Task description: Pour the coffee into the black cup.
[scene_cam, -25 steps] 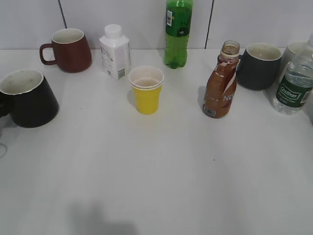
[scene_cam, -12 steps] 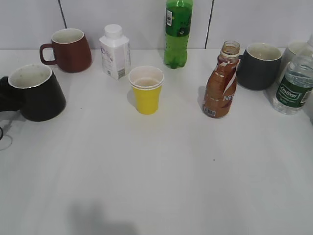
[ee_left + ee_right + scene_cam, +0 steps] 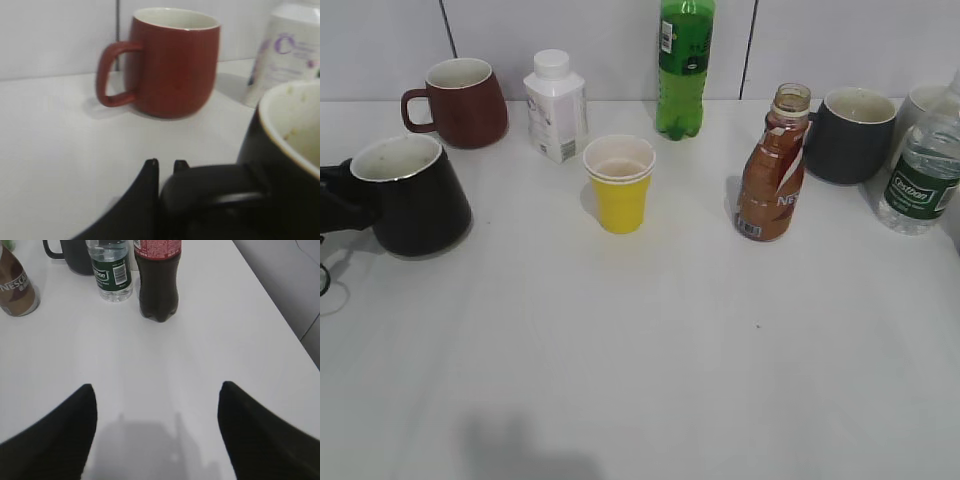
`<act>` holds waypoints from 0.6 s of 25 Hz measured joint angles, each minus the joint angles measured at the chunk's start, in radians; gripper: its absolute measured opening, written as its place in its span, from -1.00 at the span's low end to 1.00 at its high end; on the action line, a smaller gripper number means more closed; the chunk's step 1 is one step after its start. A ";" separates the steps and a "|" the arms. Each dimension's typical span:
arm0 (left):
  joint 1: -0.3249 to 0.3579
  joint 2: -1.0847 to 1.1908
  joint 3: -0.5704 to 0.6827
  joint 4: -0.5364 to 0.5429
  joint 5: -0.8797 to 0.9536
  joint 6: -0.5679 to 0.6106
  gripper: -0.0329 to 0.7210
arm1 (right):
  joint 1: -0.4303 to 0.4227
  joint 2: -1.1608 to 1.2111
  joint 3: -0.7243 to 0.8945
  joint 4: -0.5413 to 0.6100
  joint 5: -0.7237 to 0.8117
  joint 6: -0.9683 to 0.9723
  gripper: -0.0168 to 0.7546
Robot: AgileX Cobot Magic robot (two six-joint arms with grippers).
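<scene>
The black cup [image 3: 415, 198] stands at the left of the table, slightly tilted, white inside. My left gripper [image 3: 334, 196] is shut on its handle. In the left wrist view the gripper [image 3: 166, 165] clamps the black handle [image 3: 210, 192], with the cup's body [image 3: 280, 165] at the right. The coffee bottle [image 3: 772, 172], brown with an orange and white label and its cap off, stands upright right of centre. It also shows in the right wrist view [image 3: 15, 287]. My right gripper [image 3: 156, 390] is open and empty over bare table; it does not show in the exterior view.
A maroon mug [image 3: 460, 100], a small white bottle [image 3: 556, 105], a yellow paper cup [image 3: 619, 182] and a green bottle [image 3: 684, 65] stand along the back. A dark grey mug [image 3: 850, 133] and a water bottle [image 3: 920, 170] stand at the right. A cola bottle [image 3: 157, 280] stands beside them.
The black cup has moved to the right across the table, held by its handle in my left gripper. Everything else has stayed put.
</scene>
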 joint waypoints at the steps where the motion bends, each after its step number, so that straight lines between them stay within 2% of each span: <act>1: -0.004 0.000 -0.003 0.019 0.000 -0.017 -0.77 | 0.000 0.000 0.000 0.000 0.000 0.000 0.56; 5: -0.047 0.002 -0.068 0.160 0.001 -0.114 -0.77 | 0.000 0.000 0.000 0.000 0.000 0.000 0.56; 11: -0.166 0.002 -0.232 0.375 -0.003 -0.303 -0.77 | 0.000 0.000 0.000 0.000 0.000 0.000 0.56; 15: -0.234 0.002 -0.279 0.475 -0.012 -0.368 -0.77 | 0.000 0.000 0.000 0.000 0.000 0.000 0.56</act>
